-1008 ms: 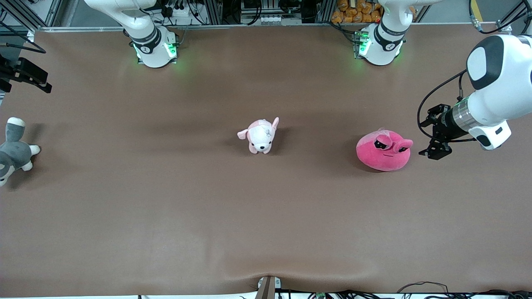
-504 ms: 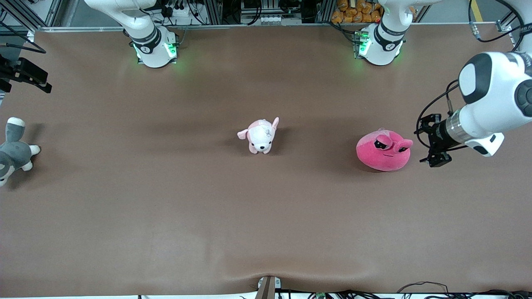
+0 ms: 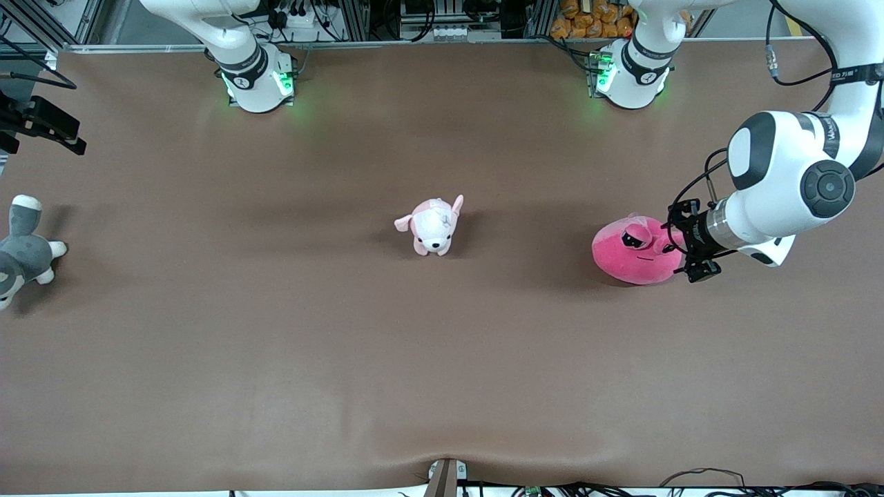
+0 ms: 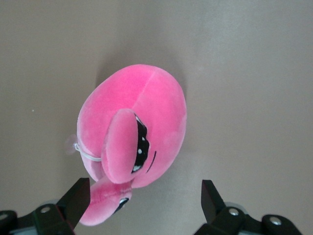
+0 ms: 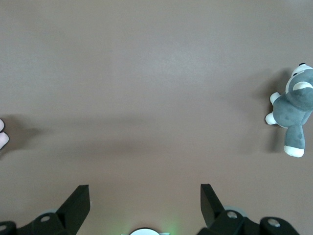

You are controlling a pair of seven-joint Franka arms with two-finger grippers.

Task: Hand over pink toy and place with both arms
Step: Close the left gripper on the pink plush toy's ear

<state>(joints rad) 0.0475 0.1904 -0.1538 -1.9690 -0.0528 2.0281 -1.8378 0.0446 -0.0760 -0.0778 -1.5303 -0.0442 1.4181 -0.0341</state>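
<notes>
The pink toy (image 3: 632, 261) is a hot-pink round plush with sleepy black eyes, lying on the brown table toward the left arm's end. My left gripper (image 3: 685, 248) is open well above the toy. In the left wrist view the toy (image 4: 146, 112) fills the middle, and lies well below the fingers (image 4: 79, 196) of the left gripper (image 4: 145, 195). Nothing is clamped. My right gripper (image 5: 144, 196) hangs open high over bare table near the right arm's base, with nothing between its fingers.
A pale pink-and-white puppy plush (image 3: 433, 226) sits mid-table. A grey-and-white plush animal (image 3: 21, 254) lies at the right arm's end, also seen as the grey plush (image 5: 293, 105) in the right wrist view. Black hardware (image 3: 43, 124) juts in at that end.
The left arm has swung in toward the pink toy, lowering its open gripper, which is still well above the toy. The right arm and all toys stayed still.
</notes>
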